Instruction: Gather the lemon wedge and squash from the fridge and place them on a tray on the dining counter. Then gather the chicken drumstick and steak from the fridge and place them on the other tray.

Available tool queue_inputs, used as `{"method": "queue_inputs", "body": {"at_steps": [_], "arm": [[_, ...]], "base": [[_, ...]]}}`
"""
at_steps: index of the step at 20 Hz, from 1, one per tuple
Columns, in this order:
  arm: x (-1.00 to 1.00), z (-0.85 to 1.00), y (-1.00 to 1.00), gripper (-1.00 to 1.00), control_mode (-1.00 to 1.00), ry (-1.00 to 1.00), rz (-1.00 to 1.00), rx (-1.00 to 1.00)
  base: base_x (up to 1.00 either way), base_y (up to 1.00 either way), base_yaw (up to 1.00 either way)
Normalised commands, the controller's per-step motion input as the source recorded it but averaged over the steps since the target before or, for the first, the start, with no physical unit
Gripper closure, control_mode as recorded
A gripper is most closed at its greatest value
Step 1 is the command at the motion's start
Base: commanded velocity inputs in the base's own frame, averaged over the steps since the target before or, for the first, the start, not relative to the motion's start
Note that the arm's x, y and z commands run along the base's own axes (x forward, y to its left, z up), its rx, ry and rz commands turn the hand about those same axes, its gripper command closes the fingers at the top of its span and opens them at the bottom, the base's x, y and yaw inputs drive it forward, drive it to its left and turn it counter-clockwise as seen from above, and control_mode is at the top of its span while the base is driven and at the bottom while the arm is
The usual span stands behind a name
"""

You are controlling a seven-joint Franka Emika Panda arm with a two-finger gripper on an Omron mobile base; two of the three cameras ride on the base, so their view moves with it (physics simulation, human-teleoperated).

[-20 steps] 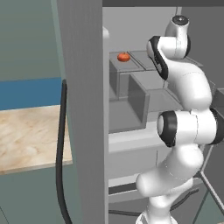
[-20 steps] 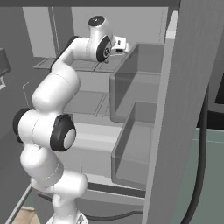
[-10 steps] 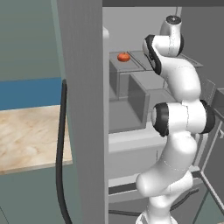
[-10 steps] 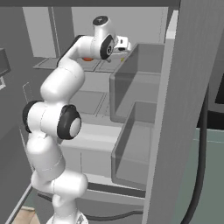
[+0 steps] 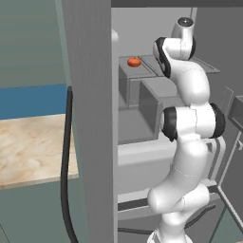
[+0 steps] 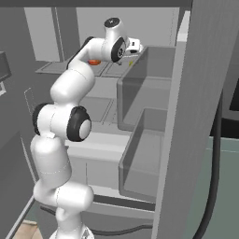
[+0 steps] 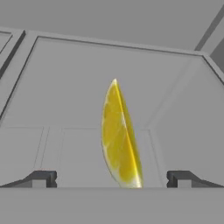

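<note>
Lemon wedge (image 7: 119,138) on fridge shelf (image 7: 65,105), between wide-spread claw (image 7: 112,178) tips

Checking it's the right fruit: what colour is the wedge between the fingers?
Yellow lemon wedge, clearest in the hand view.

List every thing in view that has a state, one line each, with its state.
tool: open, fingertips either side of the lemon wedge, holding nothing.
lemon wedge: on the fridge shelf, standing on edge, not gripped.
fridge door: open, its bins facing the arm.
orange-red item: resting on the upper shelf, untouched.
</note>
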Motion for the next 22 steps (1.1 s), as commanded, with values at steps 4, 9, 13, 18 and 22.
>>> {"method": "queue_inputs", "body": {"at_steps": [4,9,13,18,22], "arm": [[0.29,0.00,-0.07,-1.00,-1.00,0.01,0.00,0.00],[0.28,-0.04,-0.03,-1.00,-1.00,0.01,0.00,0.00],[0.05,-0.25,0.00,-1.00,-1.00,0.00,0.00,0.00],[0.00,-0.29,0.00,-1.00,-1.00,0.00,0.00,0.00],[-0.03,-0.45,0.00,1.00,-1.00,0.06,0.00,-0.02]], "base": [[0.00,0.00,0.00],[0.00,0.00,0.00],[0.00,0.00,0.00],[0.00,0.00,0.00],[0.00,0.00,0.00]]}}
